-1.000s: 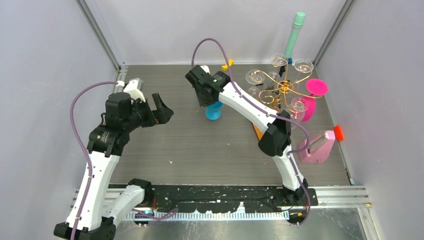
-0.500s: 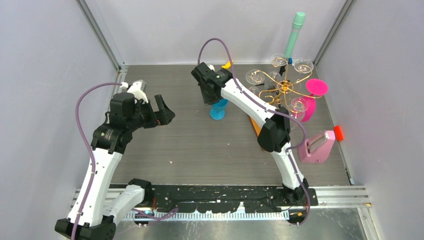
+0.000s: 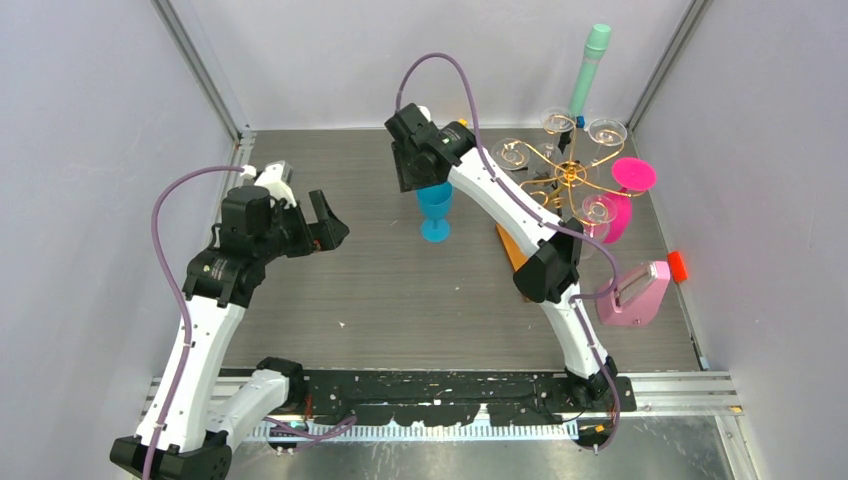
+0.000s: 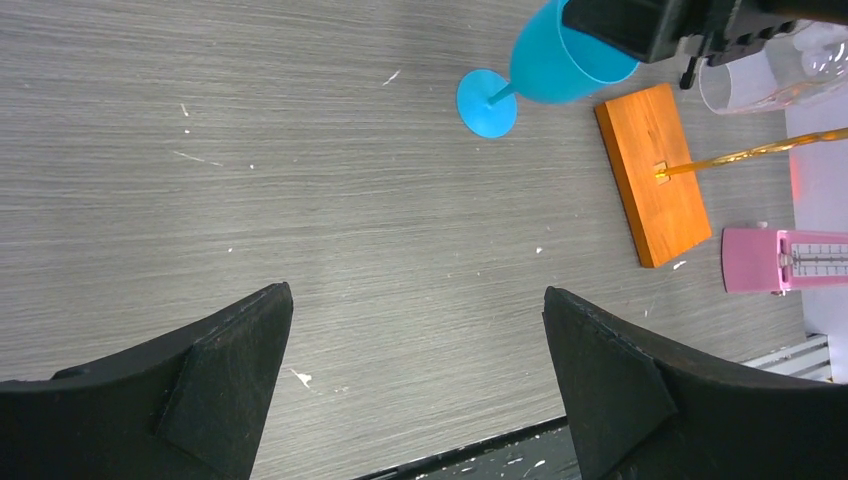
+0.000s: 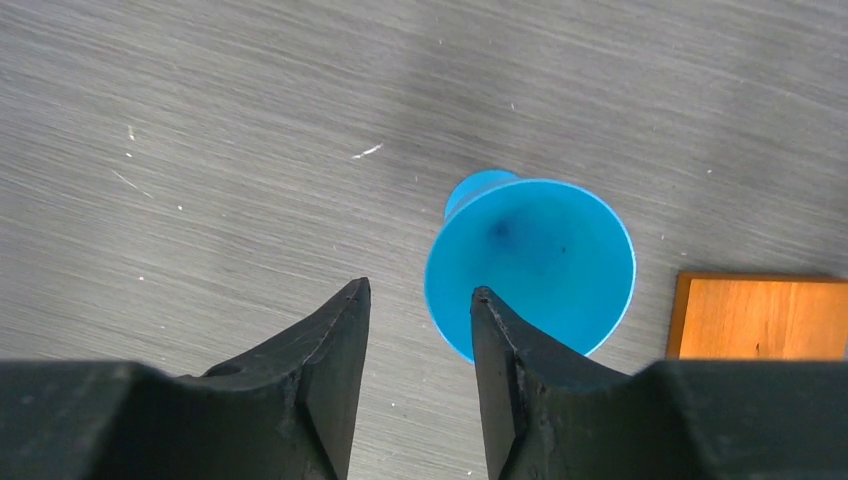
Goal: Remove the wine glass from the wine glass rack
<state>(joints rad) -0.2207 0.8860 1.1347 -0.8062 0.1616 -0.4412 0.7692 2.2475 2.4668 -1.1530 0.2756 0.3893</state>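
The blue wine glass point(image 3: 434, 211) stands upright on the grey table, apart from the wine glass rack point(image 3: 571, 176), a gold wire stand on an orange wooden base point(image 4: 652, 170). My right gripper point(image 3: 424, 186) hovers just above the glass rim, open. In the right wrist view the left edge of the blue wine glass shows between the right gripper's point(image 5: 420, 290) fingers, and the rest of the glass point(image 5: 530, 268) sits behind and to the right of the right finger. My left gripper point(image 3: 326, 221) hangs wide open over the left of the table, holding nothing. The left wrist view shows the left gripper point(image 4: 416, 292) well short of the blue wine glass point(image 4: 560, 65).
Clear glasses point(image 3: 607, 131) and pink glasses point(image 3: 633, 174) hang on the rack's arms. A pink box point(image 3: 632, 293) and a small red object point(image 3: 678, 265) lie at the right. A teal tube point(image 3: 590, 65) leans at the back wall. Walls enclose three sides.
My right gripper's jaws have parted and it has lifted off the blue wine glass, which stays standing on the table. The left arm has barely moved.
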